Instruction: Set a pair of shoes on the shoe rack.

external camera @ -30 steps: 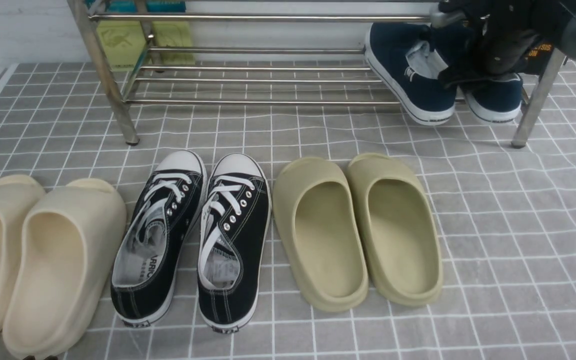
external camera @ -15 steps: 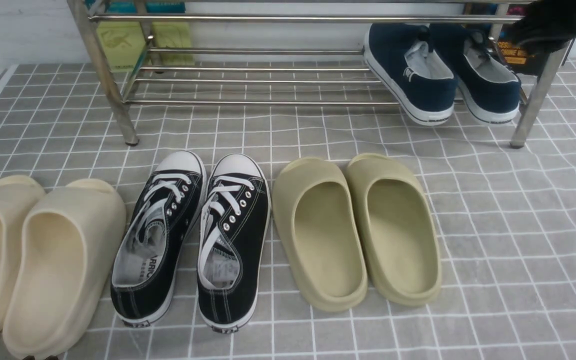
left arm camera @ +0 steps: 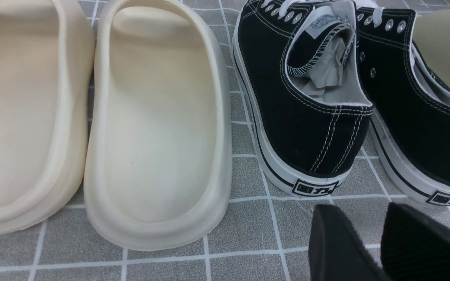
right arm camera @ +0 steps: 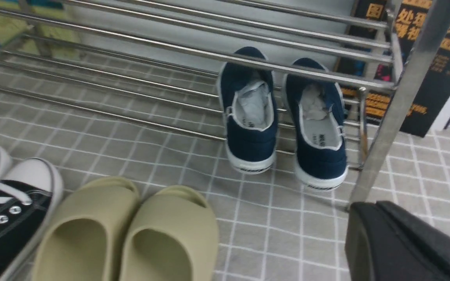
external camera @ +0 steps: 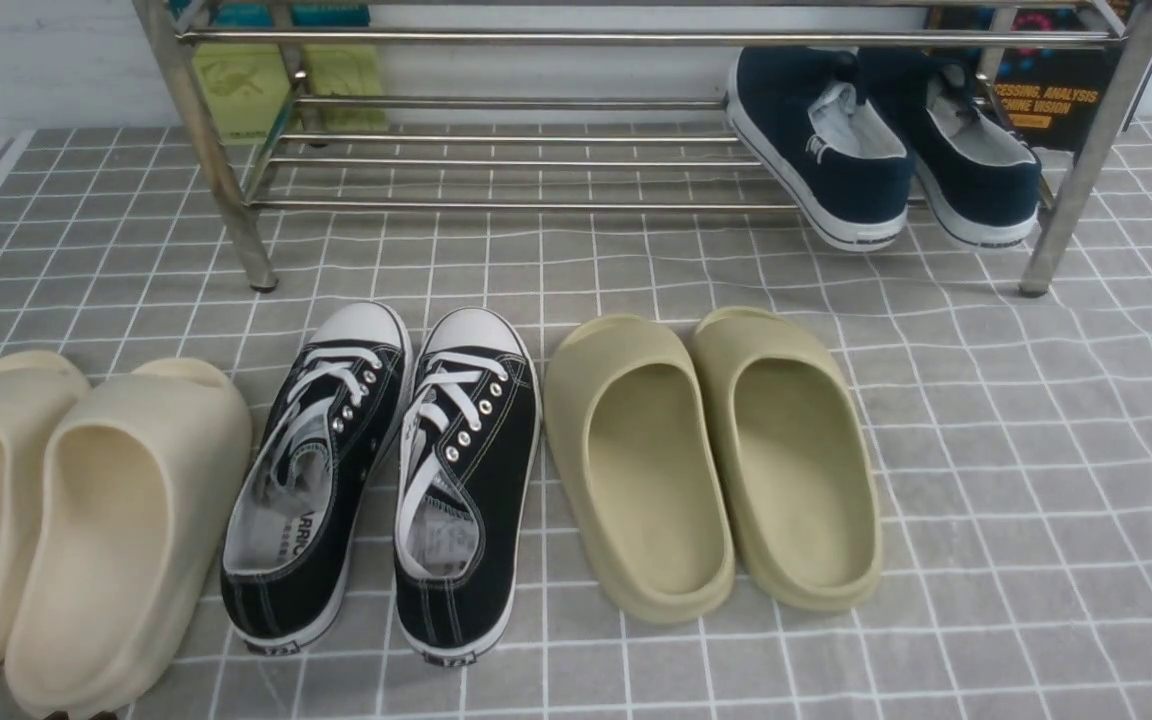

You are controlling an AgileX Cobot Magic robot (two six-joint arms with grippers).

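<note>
Seeing both navy-blue slip-ons [external camera: 871,150] up on the shoe rack [external camera: 526,206], parked on the lower tier at its right end. Pointing toes at the wall [right arm camera: 104,31], poking heels out past the front rod toward the near edge of the worktop [external camera: 1026,500]. Sitting side by side, tilted heel-down, with a gap between the heels in the right wrist view. Showing white soles and pale lining, too.

As for the left gripper [left arm camera: 359,208]: released, nothing between the fingers, hovering near the heels of the black lace-up sneakers [left arm camera: 307,97]. As for the right gripper [right arm camera: 375,203]: clenched on nothing, well clear of the slip-ons.

Now for the rest, going along the worktop in front of the rack. Starting with cream clogs [external camera: 136,520] by the left edge, toes toward the rack. Next, those black sneakers, white toe caps facing the rack, laces loosely crossed. Then olive-green clogs [external camera: 716,470], just beside the sneakers and also facing the rack.

Can spot a yellow-green book [external camera: 241,90] upright behind the left end of the rack, plus a black book [external camera: 1056,95] with orange lettering behind the right end. Can't make out all the print on either one.
</note>
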